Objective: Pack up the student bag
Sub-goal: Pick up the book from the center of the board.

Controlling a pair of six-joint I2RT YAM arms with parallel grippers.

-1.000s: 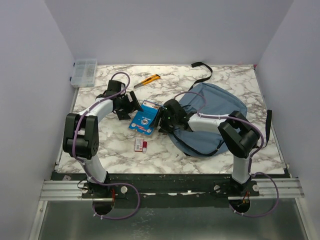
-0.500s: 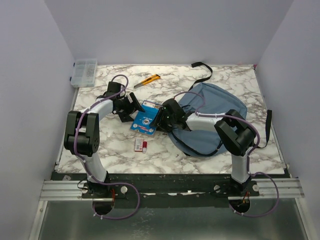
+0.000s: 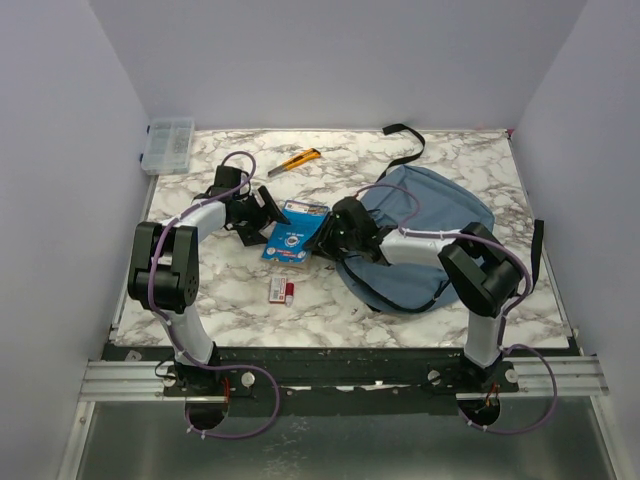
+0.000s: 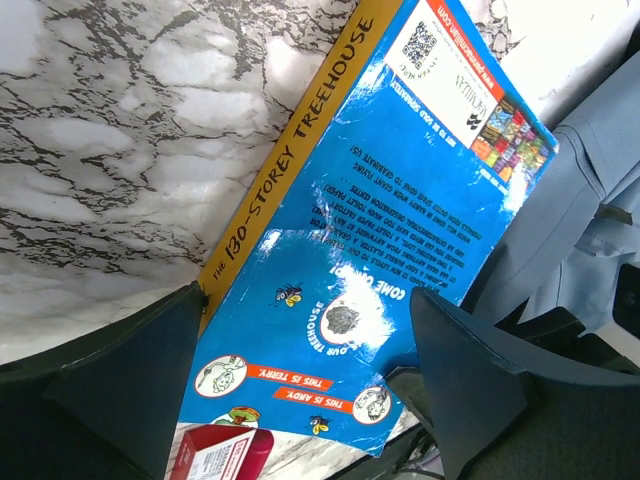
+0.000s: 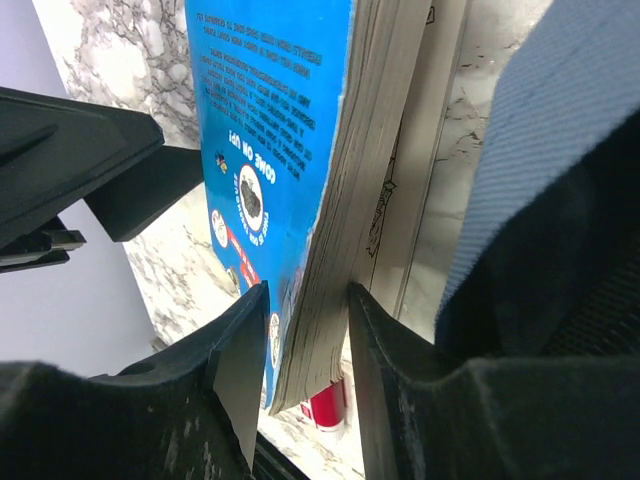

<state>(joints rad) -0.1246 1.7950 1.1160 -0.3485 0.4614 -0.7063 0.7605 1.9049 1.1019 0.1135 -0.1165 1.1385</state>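
Student bag (image 3: 440, 225) lies flat — long axis roughly left-right, mouth seemingly leftward.

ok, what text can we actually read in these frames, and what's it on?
"THE 130-STOREY TREEHOUSE": spine of the book.
"COME ON UP!": its blue back cover.
"THIS IS TERRY.": back cover.
"THIS IS ANDY.": back cover.
"TREEHOUSE": round emblem, back cover.
Blurb and logo text near the QR code: too small to read.
Label on the red box: too blurred.

The student bag (image 3: 440, 212) is a big, rounded dusty-blue fabric backpack with black webbing straps; it lies flat, just right of the blue book (image 3: 292, 233).
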